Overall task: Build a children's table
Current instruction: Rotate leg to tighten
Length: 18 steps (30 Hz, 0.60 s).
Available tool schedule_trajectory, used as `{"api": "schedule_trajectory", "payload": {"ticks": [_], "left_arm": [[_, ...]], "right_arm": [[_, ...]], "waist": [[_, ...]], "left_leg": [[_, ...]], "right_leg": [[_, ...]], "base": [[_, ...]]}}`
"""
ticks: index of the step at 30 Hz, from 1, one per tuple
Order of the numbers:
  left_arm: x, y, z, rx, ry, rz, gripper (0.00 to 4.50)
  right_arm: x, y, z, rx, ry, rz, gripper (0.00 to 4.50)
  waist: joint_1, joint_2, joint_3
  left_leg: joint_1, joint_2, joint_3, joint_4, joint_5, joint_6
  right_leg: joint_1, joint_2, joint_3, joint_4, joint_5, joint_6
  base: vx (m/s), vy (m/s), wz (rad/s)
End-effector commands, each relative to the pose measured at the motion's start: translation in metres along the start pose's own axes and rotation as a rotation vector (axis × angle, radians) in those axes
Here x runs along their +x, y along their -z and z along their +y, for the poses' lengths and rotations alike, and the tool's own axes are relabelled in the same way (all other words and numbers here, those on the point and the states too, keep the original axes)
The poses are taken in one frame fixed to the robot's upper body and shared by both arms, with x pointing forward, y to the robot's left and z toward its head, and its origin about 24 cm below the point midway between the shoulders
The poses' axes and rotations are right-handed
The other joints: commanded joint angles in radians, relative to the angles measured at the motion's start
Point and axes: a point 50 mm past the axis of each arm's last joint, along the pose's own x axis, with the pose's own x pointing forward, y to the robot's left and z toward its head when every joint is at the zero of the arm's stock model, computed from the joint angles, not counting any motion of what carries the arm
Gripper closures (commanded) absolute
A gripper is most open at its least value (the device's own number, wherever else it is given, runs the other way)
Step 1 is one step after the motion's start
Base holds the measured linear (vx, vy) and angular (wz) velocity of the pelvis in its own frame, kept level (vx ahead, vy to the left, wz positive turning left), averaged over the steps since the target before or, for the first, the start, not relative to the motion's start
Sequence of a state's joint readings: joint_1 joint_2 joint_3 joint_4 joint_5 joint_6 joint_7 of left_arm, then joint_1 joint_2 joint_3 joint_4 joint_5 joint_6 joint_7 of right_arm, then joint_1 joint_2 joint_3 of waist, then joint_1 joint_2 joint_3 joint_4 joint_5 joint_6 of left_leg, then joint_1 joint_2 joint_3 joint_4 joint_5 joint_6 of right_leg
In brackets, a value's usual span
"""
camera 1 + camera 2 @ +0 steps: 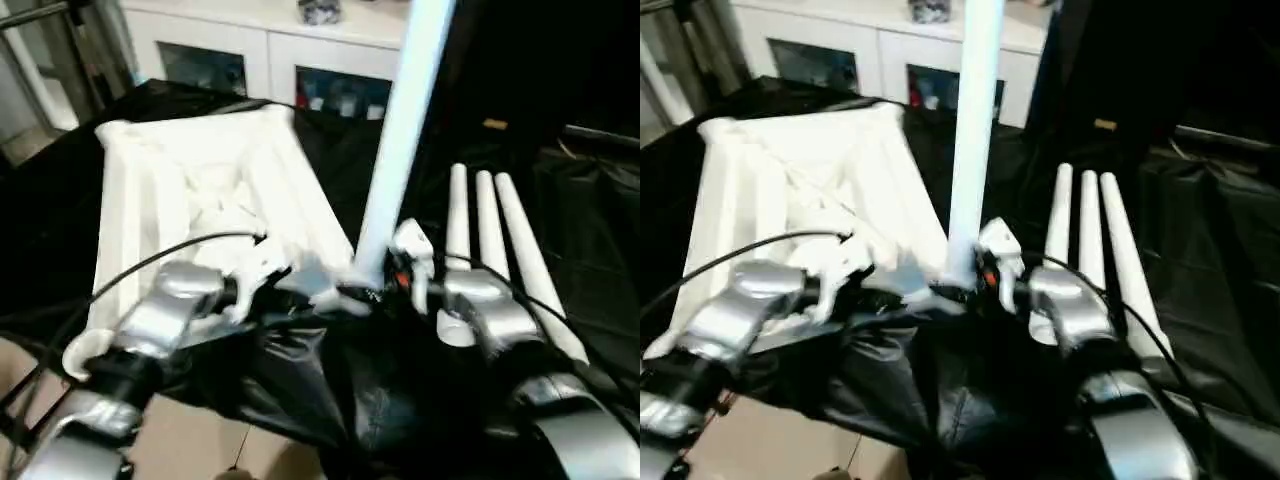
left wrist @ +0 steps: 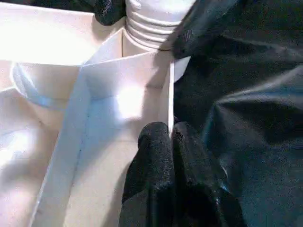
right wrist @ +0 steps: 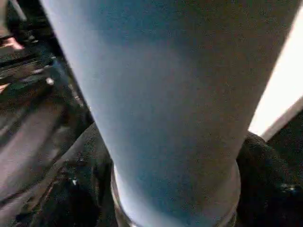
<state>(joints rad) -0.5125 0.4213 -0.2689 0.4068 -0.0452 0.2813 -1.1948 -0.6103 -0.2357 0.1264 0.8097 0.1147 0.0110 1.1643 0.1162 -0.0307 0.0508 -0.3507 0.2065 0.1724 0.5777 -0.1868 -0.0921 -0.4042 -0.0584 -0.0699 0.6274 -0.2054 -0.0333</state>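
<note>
our left hand is pinched tight on the thin rim wall of the upturned table top, right beside the corner socket nearest us. in that socket stands one tapered leg, upright, its ribbed end seated at the mouth. our right hand sits around the leg's base, a black finger on each side; whether it truly grips we cannot tell. three spare legs lie side by side just right of the standing leg. we judge the plastic light, stiff and smooth, so the leg is best held low by the socket and the top by its ribs. all lies on crumpled black sheeting, with a white glass-door cabinet beyond the top.
</note>
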Motion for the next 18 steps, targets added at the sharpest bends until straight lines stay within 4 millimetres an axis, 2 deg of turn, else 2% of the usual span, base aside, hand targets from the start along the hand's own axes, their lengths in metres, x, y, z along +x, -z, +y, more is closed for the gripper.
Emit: {"api": "schedule_trajectory", "payload": {"ticks": [1, 6, 8, 10, 11, 12, 14, 16, 18], "left_arm": [[0.005, -0.013, -0.003, 0.049, 0.024, -0.051, 4.50], [0.007, -0.015, -0.003, 0.046, 0.020, -0.061, 4.50], [0.011, -0.017, -0.001, 0.034, -0.023, -0.072, 4.50], [0.014, -0.019, 0.002, 0.022, -0.063, -0.074, 4.50], [0.014, -0.019, 0.002, 0.022, -0.063, -0.074, 4.50], [0.020, -0.023, 0.010, -0.018, -0.160, -0.081, 4.50], [0.026, -0.028, 0.019, -0.073, -0.267, -0.091, 4.50], [0.029, -0.030, 0.021, -0.097, -0.299, -0.101, 4.50], [0.036, -0.037, 0.025, -0.152, -0.356, -0.125, 4.50]], "right_arm": [[0.009, 0.003, 0.010, 0.011, -0.084, 0.011, 1.45], [0.013, 0.002, 0.012, 0.027, -0.083, -0.001, 1.72], [0.018, 0.004, 0.006, 0.052, 0.036, 0.005, 1.75], [0.020, 0.006, -0.001, 0.070, 0.146, 0.012, 1.75], [0.020, 0.006, -0.001, 0.070, 0.146, 0.012, 1.75], [0.024, 0.008, -0.010, 0.106, 0.306, 0.017, 1.76], [0.026, 0.010, -0.016, 0.145, 0.443, 0.028, 1.76], [0.027, 0.012, -0.018, 0.165, 0.484, 0.034, 1.76], [0.031, 0.014, -0.020, 0.215, 0.561, 0.036, 1.76]], "waist": [[0.001, 0.005, -0.060], [0.001, 0.002, -0.061], [0.000, 0.004, -0.061], [-0.006, 0.004, -0.058], [-0.010, 0.003, -0.057], [-0.012, 0.003, -0.056], [-0.019, 0.003, -0.054], [-0.016, 0.001, -0.059], [-0.016, 0.000, -0.059]], "left_leg": [[0.003, 0.032, 0.000, -0.058, -0.131, 0.060], [-0.001, 0.029, -0.001, -0.058, -0.115, 0.056], [0.000, 0.029, -0.002, -0.059, -0.119, 0.048], [0.001, 0.028, -0.004, -0.063, -0.144, 0.032], [0.001, 0.026, -0.005, -0.065, -0.159, 0.020], [0.003, 0.027, -0.005, -0.065, -0.172, 0.013], [0.007, 0.024, -0.003, -0.066, -0.180, -0.007], [0.008, 0.023, -0.004, -0.063, -0.170, -0.007], [-0.001, 0.023, -0.004, -0.062, -0.150, 0.009]], "right_leg": [[0.057, -0.081, 0.054, -0.072, -0.101, -0.219], [0.061, -0.081, 0.053, -0.069, -0.078, -0.221], [0.059, -0.083, 0.054, -0.071, -0.092, -0.217], [0.058, -0.084, 0.054, -0.076, -0.137, -0.210], [0.058, -0.084, 0.053, -0.079, -0.179, -0.201], [0.057, -0.086, 0.055, -0.084, -0.214, -0.189], [0.052, -0.084, 0.056, -0.089, -0.261, -0.177], [0.055, -0.086, 0.057, -0.088, -0.250, -0.174], [0.058, -0.083, 0.057, -0.083, -0.191, -0.179]], "base": [[0.000, 0.000, 0.00], [0.000, 0.000, 0.00], [0.000, 0.000, 0.00], [0.000, 0.000, 0.00], [0.000, 0.000, 0.00], [0.000, 0.000, 0.00], [0.000, 0.000, 0.00], [0.000, 0.000, 0.00], [0.000, 0.000, 0.00]]}}
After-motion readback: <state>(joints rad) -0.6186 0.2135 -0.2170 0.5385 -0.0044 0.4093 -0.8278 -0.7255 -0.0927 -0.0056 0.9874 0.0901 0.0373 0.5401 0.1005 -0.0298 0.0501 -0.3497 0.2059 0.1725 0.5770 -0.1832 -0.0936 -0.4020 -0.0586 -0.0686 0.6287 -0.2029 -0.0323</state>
